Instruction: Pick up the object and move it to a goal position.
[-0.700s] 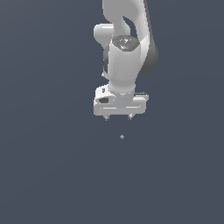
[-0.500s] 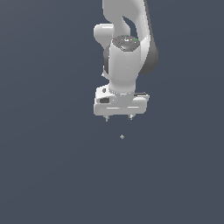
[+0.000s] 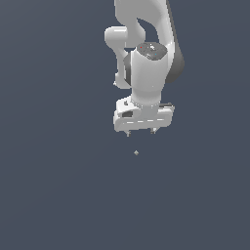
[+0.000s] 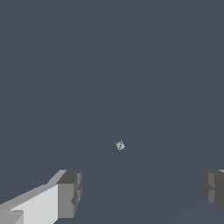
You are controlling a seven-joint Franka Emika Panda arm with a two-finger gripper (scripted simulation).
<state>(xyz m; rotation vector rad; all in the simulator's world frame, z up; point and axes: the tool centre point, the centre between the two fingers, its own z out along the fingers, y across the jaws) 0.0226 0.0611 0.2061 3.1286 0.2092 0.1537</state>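
- My arm is the biggest thing here: white with dark grey joints, it comes down from the top of the exterior view against a plain slate-grey ground.
- My gripper points straight down, its white body broad and its two short fingertips set wide apart. Nothing sits between them.
- In the wrist view the two grey pads stand at opposite edges with open ground between, so the hand is spread wide.
- The object is a tiny pale grey diamond-shaped speck, about the size of a fingertip. It lies below the gripper and apart from it, roughly under the gap between the fingers.
- Seen from the wrist, the object looks like a small, light grey faceted lump with a darker mark on it, alone on the ground.
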